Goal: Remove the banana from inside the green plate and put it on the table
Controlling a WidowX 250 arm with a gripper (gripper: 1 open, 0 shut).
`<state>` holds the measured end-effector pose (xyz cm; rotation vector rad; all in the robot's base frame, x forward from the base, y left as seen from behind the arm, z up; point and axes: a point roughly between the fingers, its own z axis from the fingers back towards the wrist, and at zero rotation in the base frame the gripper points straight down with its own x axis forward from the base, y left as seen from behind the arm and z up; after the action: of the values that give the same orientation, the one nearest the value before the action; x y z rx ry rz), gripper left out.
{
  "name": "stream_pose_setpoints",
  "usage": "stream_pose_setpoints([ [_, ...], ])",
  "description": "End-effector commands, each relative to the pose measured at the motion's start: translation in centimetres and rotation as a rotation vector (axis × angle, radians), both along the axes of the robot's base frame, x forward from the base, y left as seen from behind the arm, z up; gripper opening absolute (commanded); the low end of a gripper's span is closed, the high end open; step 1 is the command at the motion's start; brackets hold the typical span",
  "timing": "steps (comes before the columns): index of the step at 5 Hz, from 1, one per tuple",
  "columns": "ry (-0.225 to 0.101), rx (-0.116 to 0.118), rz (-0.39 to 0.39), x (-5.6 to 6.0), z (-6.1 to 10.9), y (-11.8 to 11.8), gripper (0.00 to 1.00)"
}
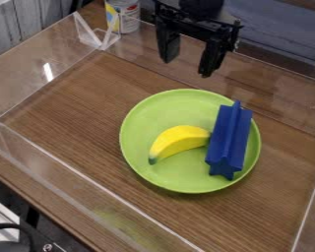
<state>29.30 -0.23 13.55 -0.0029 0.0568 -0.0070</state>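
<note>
A small yellow banana (177, 142) lies inside the round lime-green plate (150, 111) on its left half, curved and pointing toward the lower left. Beside it, on the plate's right half, rests a long blue ridged block (228, 139). The plate sits in the middle of the brown wood-grain table (68, 108). My black gripper (188, 52) hangs above the table behind the plate, pointing down, its fingers (165, 47) spread open with nothing between them. It is clear of the plate and the banana.
Clear acrylic walls (35, 59) border the table on the left, front and back. A white and yellow object (118, 15) stands beyond the back wall at the upper left.
</note>
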Motion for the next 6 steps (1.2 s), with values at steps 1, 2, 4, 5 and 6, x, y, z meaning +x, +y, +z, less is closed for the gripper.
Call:
stream_pose_setpoints([
  [1, 0.002, -0.007, -0.011, -0.1, -0.1, 0.0, 1.0],
  [2, -0.001, -0.017, -0.02, -0.2, 0.1, 0.1, 1.0],
  [4, -0.053, -0.047, -0.033, 0.3, 2.1, 0.8, 1.0],
  [5, -0.057, -0.057, -0.048, 0.2, 2.6, 0.5, 1.0],
  [6, -0.065, -0.075, -0.082, 0.2, 2.6, -0.2, 1.0],
])
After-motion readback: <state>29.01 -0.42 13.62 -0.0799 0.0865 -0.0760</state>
